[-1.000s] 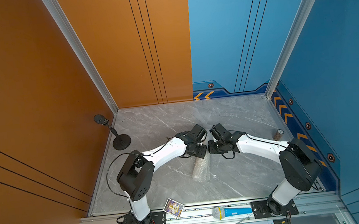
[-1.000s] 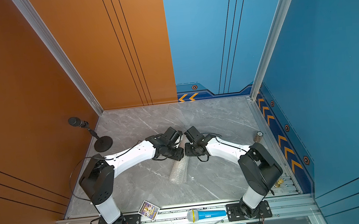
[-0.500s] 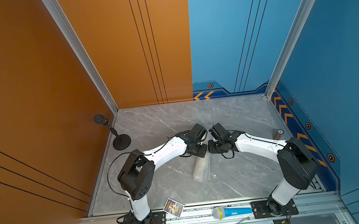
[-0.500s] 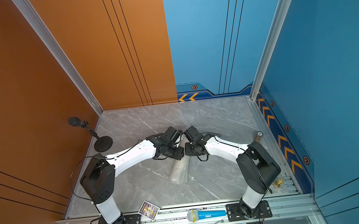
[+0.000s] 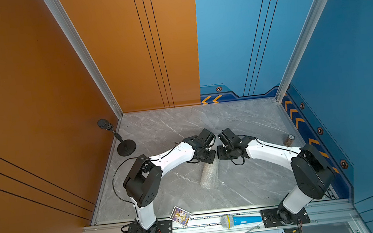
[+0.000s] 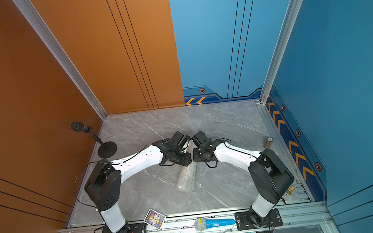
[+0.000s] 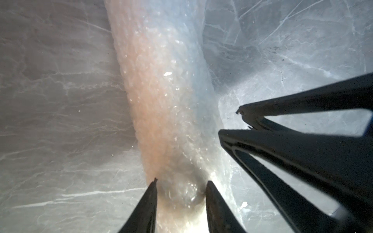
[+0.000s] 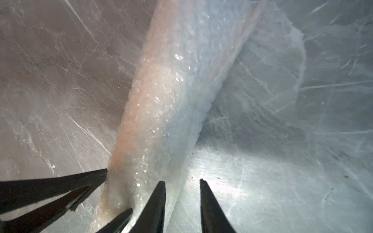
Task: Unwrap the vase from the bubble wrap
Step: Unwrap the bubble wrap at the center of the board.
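Note:
The bubble wrap (image 5: 209, 175) lies as a whitish roll on the marble table (image 5: 172, 128), seen in both top views (image 6: 185, 177). The vase is hidden inside it. Both arms meet over the roll's far end. My left gripper (image 7: 181, 181) is part open over that end of the bubble wrap (image 7: 165, 90), which shows between its parted fingers. My right gripper (image 8: 181, 180) stands just beside the roll (image 8: 167, 90), jaws apart over shiny table, one finger (image 8: 159, 193) against the wrap's edge. A loose translucent flap (image 8: 268, 80) spreads beside the roll.
A black microphone on a round stand (image 5: 126, 148) stands at the table's left edge. A small brown cylinder (image 5: 289, 139) sits at the right edge. A blue toy microphone (image 5: 241, 220) and a printed card (image 5: 180, 215) lie on the front rail. Walls enclose three sides.
My left gripper has narrowed a little over the roll's far end. Both arms and the roll have hardly shifted.

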`<move>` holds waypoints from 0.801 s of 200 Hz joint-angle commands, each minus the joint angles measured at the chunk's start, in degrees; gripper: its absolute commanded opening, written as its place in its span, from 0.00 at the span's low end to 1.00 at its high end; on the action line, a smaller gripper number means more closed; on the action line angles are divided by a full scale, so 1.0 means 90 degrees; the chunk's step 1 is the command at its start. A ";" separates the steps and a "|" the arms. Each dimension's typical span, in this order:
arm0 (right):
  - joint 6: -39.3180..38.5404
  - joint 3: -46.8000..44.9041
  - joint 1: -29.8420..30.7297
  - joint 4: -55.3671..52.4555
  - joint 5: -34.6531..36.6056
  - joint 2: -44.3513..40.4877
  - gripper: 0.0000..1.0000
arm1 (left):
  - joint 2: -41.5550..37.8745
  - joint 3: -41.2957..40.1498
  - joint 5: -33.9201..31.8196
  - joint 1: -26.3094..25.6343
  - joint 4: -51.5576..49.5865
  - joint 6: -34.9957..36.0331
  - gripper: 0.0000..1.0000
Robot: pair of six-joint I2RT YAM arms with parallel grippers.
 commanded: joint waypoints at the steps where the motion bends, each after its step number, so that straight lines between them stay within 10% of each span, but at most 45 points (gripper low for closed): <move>1: 0.0028 -0.0161 0.0000 -0.0054 0.0117 -0.0256 0.31 | 0.0082 -0.0041 0.0017 0.0121 -0.0077 0.0040 0.39; 160: 0.0032 0.0087 0.0043 0.0057 -0.0080 0.0285 0.28 | 0.0124 -0.0033 0.0106 0.0119 -0.0022 0.0039 0.38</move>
